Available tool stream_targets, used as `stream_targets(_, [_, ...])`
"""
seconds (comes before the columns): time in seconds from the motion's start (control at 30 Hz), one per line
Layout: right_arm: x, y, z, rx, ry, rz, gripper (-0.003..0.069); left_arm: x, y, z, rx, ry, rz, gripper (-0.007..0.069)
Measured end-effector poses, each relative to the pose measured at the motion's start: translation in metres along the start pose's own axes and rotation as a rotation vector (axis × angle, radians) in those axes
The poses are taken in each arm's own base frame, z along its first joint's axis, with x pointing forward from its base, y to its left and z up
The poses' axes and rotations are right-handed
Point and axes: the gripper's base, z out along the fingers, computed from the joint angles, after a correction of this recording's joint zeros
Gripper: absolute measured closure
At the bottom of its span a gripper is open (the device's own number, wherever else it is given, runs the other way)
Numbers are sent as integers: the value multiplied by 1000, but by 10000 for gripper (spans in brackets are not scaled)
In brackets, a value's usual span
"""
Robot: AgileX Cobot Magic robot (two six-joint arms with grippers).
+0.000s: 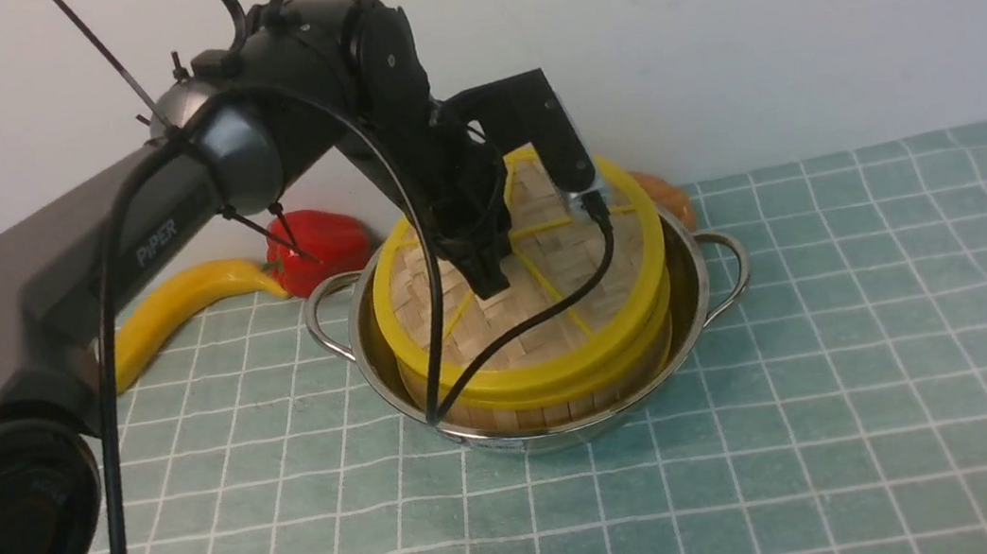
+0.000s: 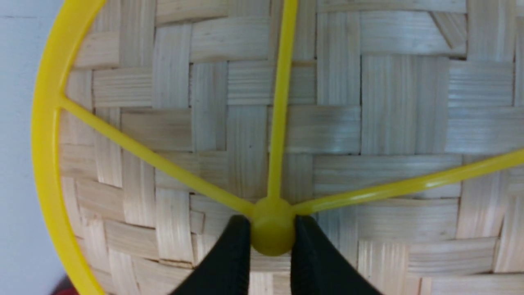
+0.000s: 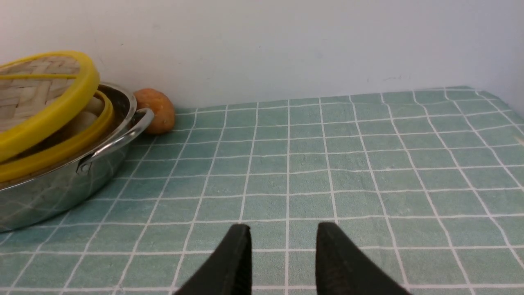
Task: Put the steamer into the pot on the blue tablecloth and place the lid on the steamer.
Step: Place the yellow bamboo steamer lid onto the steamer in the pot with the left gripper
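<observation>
Lid placement in progress. My left gripper [image 2: 272, 229] is clamped on the yellow hub of the lid [image 1: 553, 298], one finger on each side of the knob. The lid sits tilted over the steamer [image 1: 547, 394]: its near edge looks to rest on the steamer's yellow rim, while the far edge is raised, leaving a gap through which pale round items inside show in the right wrist view. The steamer is already seated in the pot [image 1: 698, 307], which stands on the blue tablecloth [image 1: 848, 364]. To finish well, I judge I should level the wrist so the lid comes flat, centre the two yellow rims, lower until they meet all round, then let go; releasing while tilted could leave it skewed. My left arm reaches in from the left, elbow high, wrist pitched down onto the hub. My right gripper [image 3: 282, 254] is spread apart, empty, low over bare cloth, well clear of the pot.
</observation>
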Motion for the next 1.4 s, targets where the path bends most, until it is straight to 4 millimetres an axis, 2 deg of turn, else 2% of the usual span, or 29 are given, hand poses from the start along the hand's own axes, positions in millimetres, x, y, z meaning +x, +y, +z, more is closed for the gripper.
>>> stream_targets(0.27, [0, 0, 0, 0, 0, 0, 416, 1, -3, 17, 30, 2, 26, 508])
stream_targets(0.63, [0, 0, 0, 0, 0, 0, 416, -1, 0, 21, -8, -26, 17, 506])
stream_targets(0.93, [0, 0, 0, 0, 0, 0, 416, -1, 1, 21, -3, -26, 13, 508])
stream_targets(1.23, [0, 0, 0, 0, 0, 0, 416, -8, 7, 7, -1, -30, 16, 508])
stream_targets(1.4, [0, 0, 0, 0, 0, 0, 416, -8, 8, 9, -2, -31, 21, 508])
